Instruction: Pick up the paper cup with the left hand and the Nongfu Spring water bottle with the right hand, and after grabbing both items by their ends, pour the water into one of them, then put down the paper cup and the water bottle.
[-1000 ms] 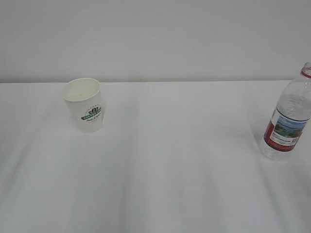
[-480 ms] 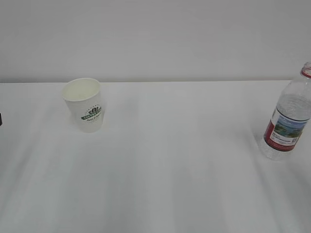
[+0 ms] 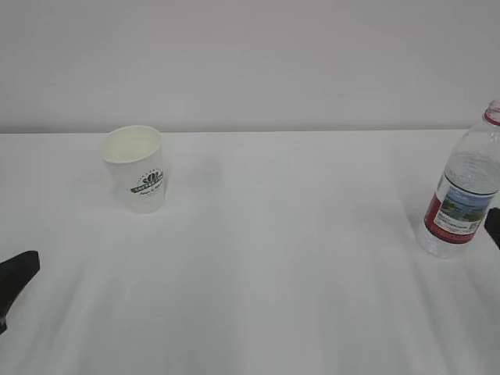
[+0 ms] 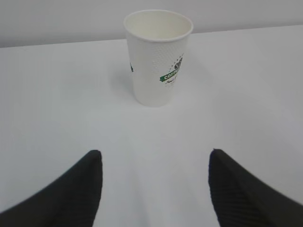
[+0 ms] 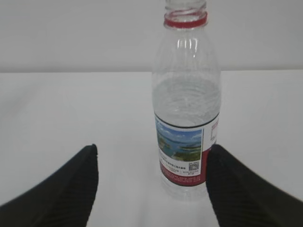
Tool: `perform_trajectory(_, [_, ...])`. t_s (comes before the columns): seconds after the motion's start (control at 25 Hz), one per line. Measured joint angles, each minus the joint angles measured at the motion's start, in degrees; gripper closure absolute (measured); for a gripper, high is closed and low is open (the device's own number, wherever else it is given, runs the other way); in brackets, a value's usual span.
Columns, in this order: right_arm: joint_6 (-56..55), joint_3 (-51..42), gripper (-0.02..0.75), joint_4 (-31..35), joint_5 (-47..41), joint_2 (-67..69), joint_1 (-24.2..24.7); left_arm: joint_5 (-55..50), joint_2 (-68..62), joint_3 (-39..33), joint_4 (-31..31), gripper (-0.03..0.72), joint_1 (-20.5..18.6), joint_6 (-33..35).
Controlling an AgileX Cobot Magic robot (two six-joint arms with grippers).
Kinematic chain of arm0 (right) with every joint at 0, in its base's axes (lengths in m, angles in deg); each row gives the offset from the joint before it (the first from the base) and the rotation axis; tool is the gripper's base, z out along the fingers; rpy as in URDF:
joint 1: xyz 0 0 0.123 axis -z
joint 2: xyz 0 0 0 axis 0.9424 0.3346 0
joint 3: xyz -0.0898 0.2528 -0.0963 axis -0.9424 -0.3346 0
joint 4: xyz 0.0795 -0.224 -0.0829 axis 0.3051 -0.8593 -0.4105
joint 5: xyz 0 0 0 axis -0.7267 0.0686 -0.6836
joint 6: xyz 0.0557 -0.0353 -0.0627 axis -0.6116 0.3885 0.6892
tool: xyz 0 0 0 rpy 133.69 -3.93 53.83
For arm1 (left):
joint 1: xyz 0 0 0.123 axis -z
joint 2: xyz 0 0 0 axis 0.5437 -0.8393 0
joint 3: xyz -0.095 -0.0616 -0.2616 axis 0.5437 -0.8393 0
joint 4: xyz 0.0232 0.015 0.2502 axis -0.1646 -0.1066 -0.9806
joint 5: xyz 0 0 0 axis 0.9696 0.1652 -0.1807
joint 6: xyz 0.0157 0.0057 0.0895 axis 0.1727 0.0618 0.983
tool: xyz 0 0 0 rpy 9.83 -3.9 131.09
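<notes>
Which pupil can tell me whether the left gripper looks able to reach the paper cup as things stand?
Probably yes. The left gripper is open and faces the upright paper cup, with only bare table between them. The water bottle stands far to the right, out of the way.

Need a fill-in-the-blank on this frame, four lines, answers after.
1. The paper cup stands upright on the white table with a ____ logo on its side.
2. The water bottle has no cap and a ____ neck ring.
3. The left gripper is open, and the thing ahead of it is the ____.
4. The right gripper is open and holds ____.

Missing words: green; red; paper cup; nothing
</notes>
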Motion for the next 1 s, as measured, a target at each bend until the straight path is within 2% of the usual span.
perform_trajectory(0.32, [-0.2,-4.2,0.203,-0.6,7.7,5.2,0.0,7.3,-3.1,-0.4,0.0,0.181,0.0,0.8])
perform_trajectory(0.68, [-0.6,-4.2,0.204,-2.3,16.2,11.8,0.3,22.0,-19.2,-0.4,0.0,0.181,0.0,0.6])
perform_trajectory(0.84, [-0.6,-4.2,0.203,-2.4,21.9,14.6,0.6,23.3,-26.0,0.3,-0.4,0.181,0.0,-1.3])
perform_trajectory(1.0, [-0.7,-4.2,0.204,-2.6,28.9,16.5,0.6,23.5,-27.6,0.5,-1.2,0.181,0.0,-1.8])
